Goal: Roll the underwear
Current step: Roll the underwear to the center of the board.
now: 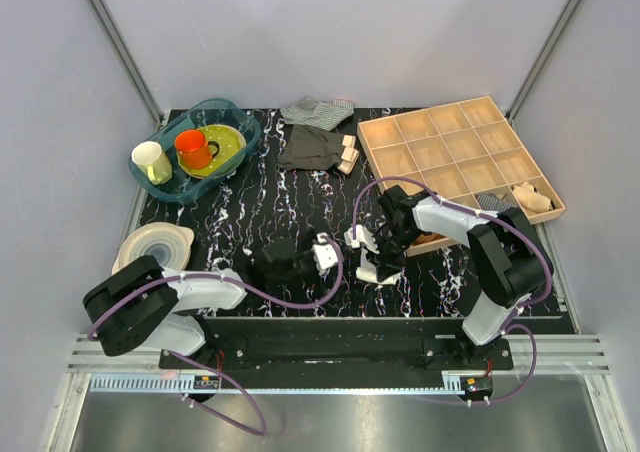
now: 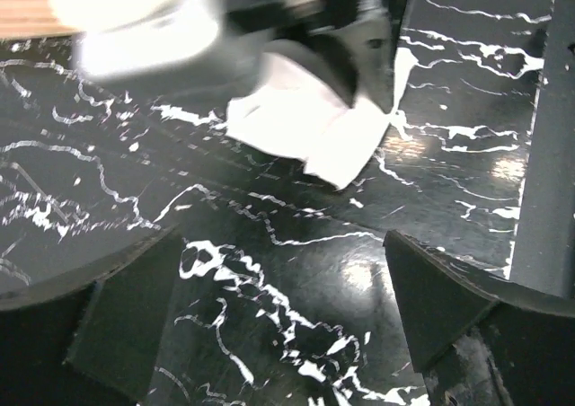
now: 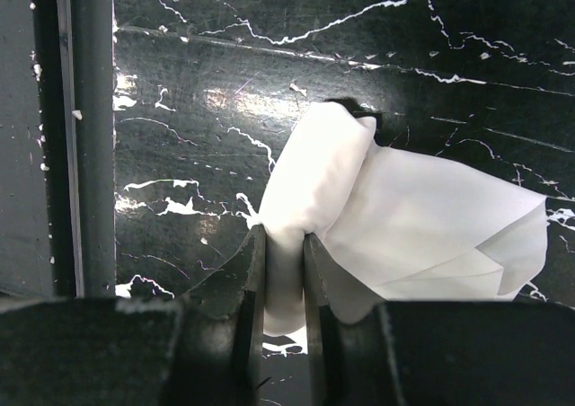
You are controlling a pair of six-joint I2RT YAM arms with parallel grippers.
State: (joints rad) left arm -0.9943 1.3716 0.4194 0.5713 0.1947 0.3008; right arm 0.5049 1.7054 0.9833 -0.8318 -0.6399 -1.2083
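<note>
The white underwear (image 3: 413,226) lies on the black marbled table, partly rolled, with a thick roll along its front side. My right gripper (image 3: 283,249) is shut on the right end of that roll. In the top view the underwear (image 1: 367,270) sits near the table's front middle under the right gripper (image 1: 380,255). My left gripper (image 2: 287,307) is open and empty, just left of the cloth, its fingers (image 2: 135,316) wide apart over bare table. In the left wrist view the underwear (image 2: 305,127) shows ahead, with the right gripper blurred on top of it.
A wooden compartment tray (image 1: 455,157) stands at the back right with a cream item (image 1: 530,197) in one cell. A dark grey garment (image 1: 310,150), striped cloth (image 1: 318,110) and small wooden blocks (image 1: 348,155) lie at the back. A blue basin (image 1: 240,122) and white bowl (image 1: 155,244) are at the left.
</note>
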